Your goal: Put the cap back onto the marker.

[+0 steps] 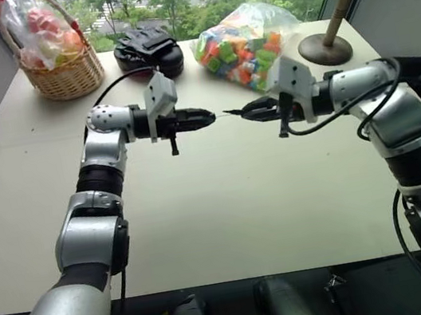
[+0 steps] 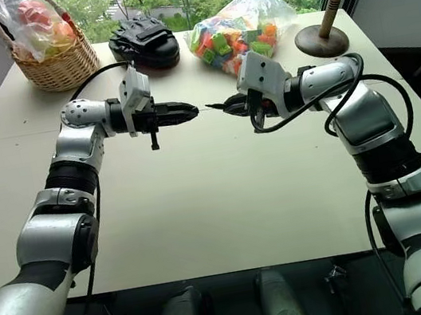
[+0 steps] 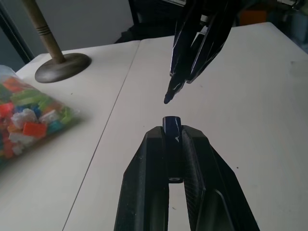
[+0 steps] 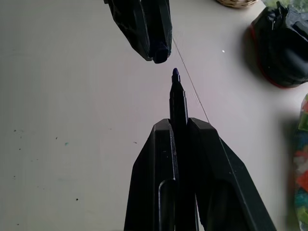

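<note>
Cap [image 3: 172, 126] black, glossy. Marker [image 4: 177, 98] black, tip bluish. Table [image 1: 226, 203] plain cream. Basket [image 1: 67, 75] tan wicker weave. Bag [image 1: 244, 47] clear, holding blocks in green, orange, red, yellow. Case [image 2: 144, 41] black. Stand [image 1: 327, 47] dark brown.

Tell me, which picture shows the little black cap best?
The left wrist view: the cap sits big and close, pinched between the left gripper fingers, facing the marker tip. In the right wrist view it's mostly hidden, and both eye views show it tiny.

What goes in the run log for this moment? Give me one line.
left gripper: shut on cap | right gripper: shut on marker | tip faces cap, small gap | cap not on yet
</note>
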